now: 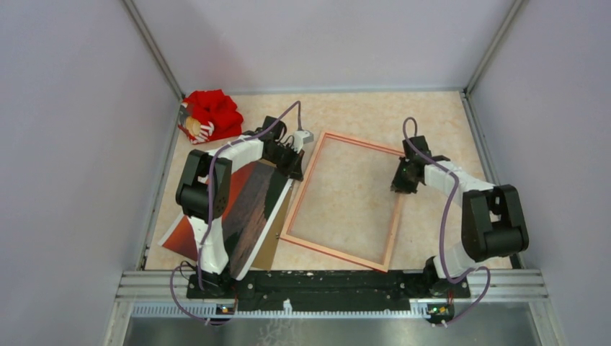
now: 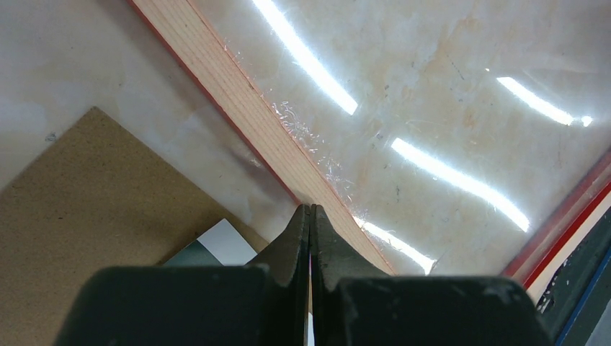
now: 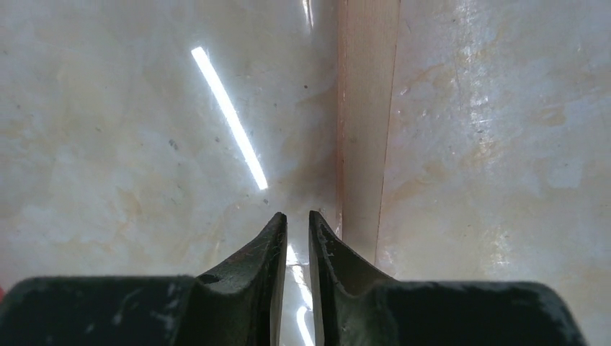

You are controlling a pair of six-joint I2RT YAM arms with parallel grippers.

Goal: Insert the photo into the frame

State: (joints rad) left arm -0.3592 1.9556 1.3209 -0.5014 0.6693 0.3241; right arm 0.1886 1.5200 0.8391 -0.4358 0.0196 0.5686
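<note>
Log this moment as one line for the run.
left gripper shut at frame left rail | right gripper slightly open, empty, by right rail | photo outside frame

Pale wood frame (image 1: pixel 335 252) edged red; dark-banded red-orange photo (image 1: pixel 253 200); brown panel (image 1: pixel 271 249); marbled beige table (image 1: pixel 432 115).

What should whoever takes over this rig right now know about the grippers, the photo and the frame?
Left gripper: shut, tips at the left rail of the frame. It does not pinch an edge of the photo.
Right gripper: open only a slit, empty, just inside the frame's right rail.
The frame lies flat mid-table, pale back up.
The photo is left of the frame, picture side up, over a brown board.
Done: the photo is not in the frame yet.
Left: get the photo into the frame.
</note>
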